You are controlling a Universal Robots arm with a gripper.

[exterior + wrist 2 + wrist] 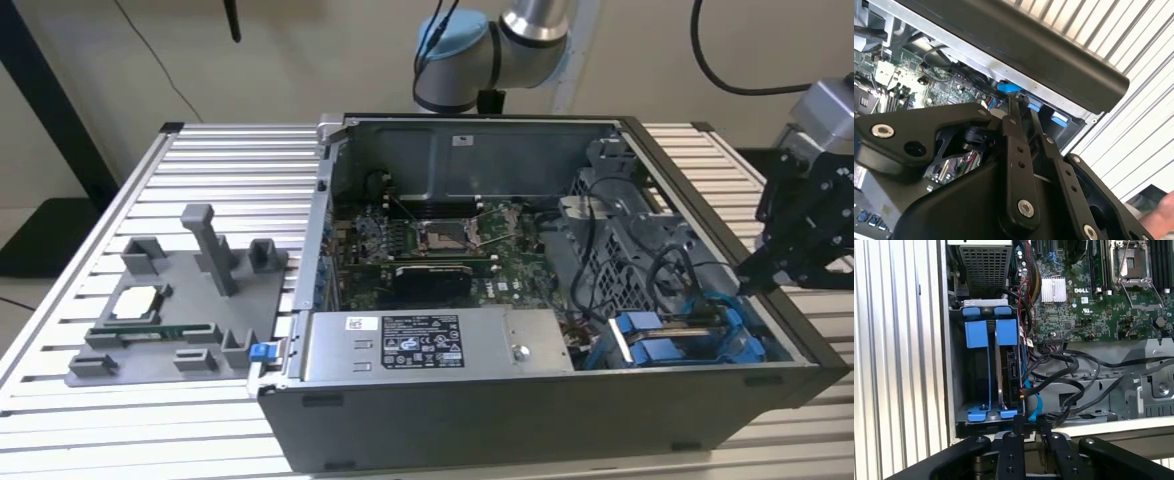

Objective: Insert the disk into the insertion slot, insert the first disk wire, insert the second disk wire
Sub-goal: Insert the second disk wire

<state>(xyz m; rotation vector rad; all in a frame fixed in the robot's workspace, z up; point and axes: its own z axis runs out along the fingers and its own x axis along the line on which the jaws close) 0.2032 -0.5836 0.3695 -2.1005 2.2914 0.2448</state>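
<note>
The insertion slot (957,365) is the drive bay with blue plastic parts in the case's corner, at the exterior view's lower right (667,345). The disk (1000,377) stands on edge inside it, between blue carrier tabs. My gripper (1031,422) hangs over the case wall at the bay's end, its fingers (1016,145) open. A thin blue disk wire (1033,405) curls from beside the disk down into the gap between the fingertips, but they are not shut on it. In the exterior view my gripper (750,285) sits at the case's right wall.
Black cables (1074,375) cross the metal bracket next to the bay. The motherboard (441,235) fills the case's middle and the grey power-supply box (427,345) lies along its front. A grey fixture (174,300) with parts stands on the slatted table (80,330) at the exterior view's left.
</note>
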